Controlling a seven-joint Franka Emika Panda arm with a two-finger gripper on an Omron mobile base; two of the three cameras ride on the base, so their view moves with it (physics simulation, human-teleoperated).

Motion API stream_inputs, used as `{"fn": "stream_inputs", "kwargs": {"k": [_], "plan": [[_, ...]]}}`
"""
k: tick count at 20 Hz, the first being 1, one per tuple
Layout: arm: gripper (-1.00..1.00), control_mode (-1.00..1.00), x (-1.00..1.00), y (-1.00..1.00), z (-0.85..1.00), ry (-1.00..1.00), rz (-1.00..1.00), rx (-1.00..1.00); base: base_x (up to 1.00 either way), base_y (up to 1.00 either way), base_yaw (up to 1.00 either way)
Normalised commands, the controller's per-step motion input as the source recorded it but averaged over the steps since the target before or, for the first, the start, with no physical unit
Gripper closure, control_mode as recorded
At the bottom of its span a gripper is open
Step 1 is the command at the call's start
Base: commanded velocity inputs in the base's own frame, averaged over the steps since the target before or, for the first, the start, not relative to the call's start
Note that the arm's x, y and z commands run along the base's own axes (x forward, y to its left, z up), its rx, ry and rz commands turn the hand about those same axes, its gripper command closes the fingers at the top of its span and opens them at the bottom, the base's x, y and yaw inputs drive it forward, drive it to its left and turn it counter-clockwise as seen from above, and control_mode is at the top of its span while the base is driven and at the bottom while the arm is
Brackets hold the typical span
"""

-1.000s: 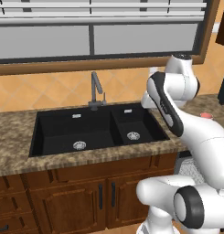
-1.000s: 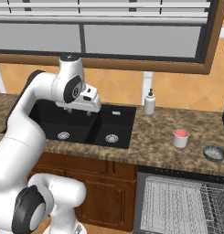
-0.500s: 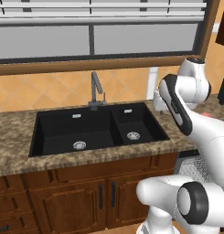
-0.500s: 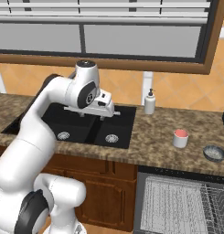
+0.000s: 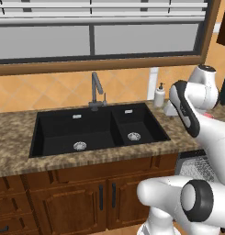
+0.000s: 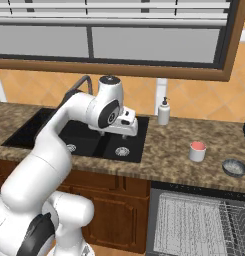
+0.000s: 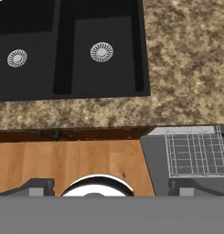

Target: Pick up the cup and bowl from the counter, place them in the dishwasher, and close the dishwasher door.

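Note:
A small grey cup [image 6: 197, 151] with a pink-red inside stands on the speckled granite counter [image 6: 164, 150], right of the sink. Further right lies a small dark bowl [image 6: 234, 167]. My gripper [image 6: 129, 131] hangs over the floor in front of the right basin of the sink, well left of the cup, open with nothing between its fingers [image 7: 39, 187]. Below the counter the dishwasher is open, its grey wire rack [image 6: 194, 225] pulled out. In the hand view the dishwasher door [image 7: 154, 157] lies flat, with the rack [image 7: 193, 153] on it.
A black double sink [image 6: 94, 137] with a dark faucet [image 5: 96, 89] is set into the counter. A white soap dispenser [image 6: 164, 112] stands at the back by the orange tiled wall. Brown wooden cabinets [image 5: 86, 193] run under the counter. Wooden floor [image 7: 72, 164] lies below.
The arm has swung to the right, in front of the sink toward its right end, closer to the cup. The gripper has stayed open. Cup and bowl have not moved.

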Motion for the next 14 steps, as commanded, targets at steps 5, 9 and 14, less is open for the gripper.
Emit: {"fn": "stream_inputs", "kwargs": {"k": [5,9,14], "plan": [[-1.0,-1.0,0.19,-0.4,-0.19,0.0,0.02,0.0,0.0,0.0,0.0],[-1.0,-1.0,0.33,-0.08,-0.11,-0.03,0.07,0.0,0.0,0.0,0.0],[-1.0,-1.0,0.39,0.02,0.01,0.12,0.0,-0.03,0.0,0.0,0.0]]}}
